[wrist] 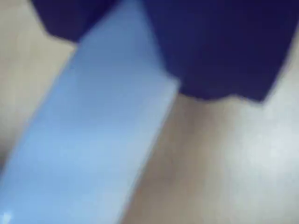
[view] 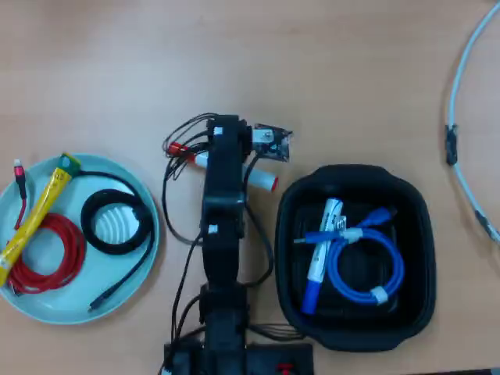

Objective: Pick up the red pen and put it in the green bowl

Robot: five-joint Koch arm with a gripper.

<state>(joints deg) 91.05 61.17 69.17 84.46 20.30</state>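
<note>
In the overhead view the red pen [view: 264, 181] lies on the wooden table between the green bowl [view: 72, 303] and the black tray, red cap toward the tray. The arm's head covers its middle, so the gripper [view: 227, 166] sits right over the pen with its fingertips hidden. The blurred wrist view shows a pale barrel [wrist: 93, 140] running diagonally between two dark blue jaw shapes of the gripper [wrist: 135, 46]. Whether the jaws press on it is unclear. The bowl lies at the left.
The bowl holds a yellow marker [view: 35, 211], a red cable [view: 55, 254] and a black cable [view: 117, 223]. The black tray [view: 353, 336] at the right holds a blue-capped white marker [view: 320, 258] and a blue cable. A white cable [view: 461, 78] runs along the right edge.
</note>
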